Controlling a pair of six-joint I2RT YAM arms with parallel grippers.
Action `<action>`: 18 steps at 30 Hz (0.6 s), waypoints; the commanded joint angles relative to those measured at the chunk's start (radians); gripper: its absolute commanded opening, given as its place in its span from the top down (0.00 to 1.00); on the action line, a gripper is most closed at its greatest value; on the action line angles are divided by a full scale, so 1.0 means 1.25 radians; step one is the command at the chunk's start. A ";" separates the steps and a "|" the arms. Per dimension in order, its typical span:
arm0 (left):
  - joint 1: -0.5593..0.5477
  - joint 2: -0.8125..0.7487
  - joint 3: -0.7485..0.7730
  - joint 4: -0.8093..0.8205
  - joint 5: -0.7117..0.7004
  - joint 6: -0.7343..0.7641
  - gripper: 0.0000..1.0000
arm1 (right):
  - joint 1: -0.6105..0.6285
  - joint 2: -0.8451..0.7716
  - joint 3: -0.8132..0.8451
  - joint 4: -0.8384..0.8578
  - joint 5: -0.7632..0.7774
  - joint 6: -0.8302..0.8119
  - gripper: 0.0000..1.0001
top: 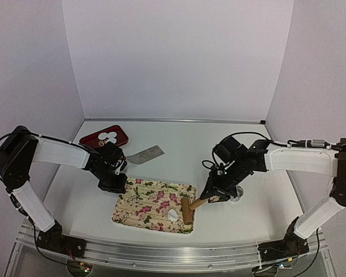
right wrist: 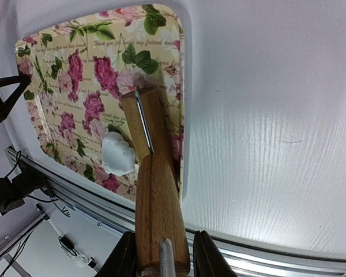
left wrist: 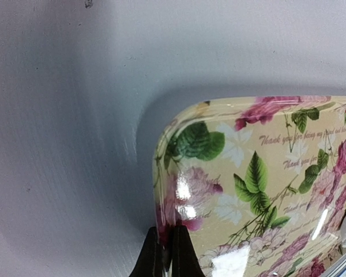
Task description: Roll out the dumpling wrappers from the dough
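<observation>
A small white lump of dough [top: 172, 215] lies near the front right corner of the flowered tray [top: 144, 202]. My right gripper [top: 212, 199] is shut on the wooden handle of a rolling pin [top: 188, 209]. The pin's roller rests on the tray just right of the dough. In the right wrist view the pin [right wrist: 157, 202] runs from between my fingers [right wrist: 124, 258] down to the dough [right wrist: 116, 154]. My left gripper [top: 116, 186] is shut on the tray's left rim [left wrist: 161, 190], pinching it between the black fingertips [left wrist: 185, 254]. Round white dumpling wrappers [top: 108, 137] lie on a red plate.
The red plate [top: 120, 140] stands at the back left. A flat metal scraper [top: 145, 154] lies on the table between the plate and the tray. A metal ring [top: 239, 197] shows behind the right gripper. The table's front rail [right wrist: 265, 254] runs close under the tray.
</observation>
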 commanded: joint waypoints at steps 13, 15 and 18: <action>0.009 -0.008 0.031 -0.077 -0.021 -0.004 1.00 | 0.088 0.080 0.310 -0.118 -0.060 -0.063 1.00; 0.009 -0.004 0.032 -0.077 -0.022 0.000 1.00 | 0.095 0.103 0.302 -0.117 -0.048 -0.054 1.00; 0.010 -0.002 0.034 -0.077 -0.022 0.004 1.00 | 0.098 0.122 0.280 -0.116 -0.025 -0.035 1.00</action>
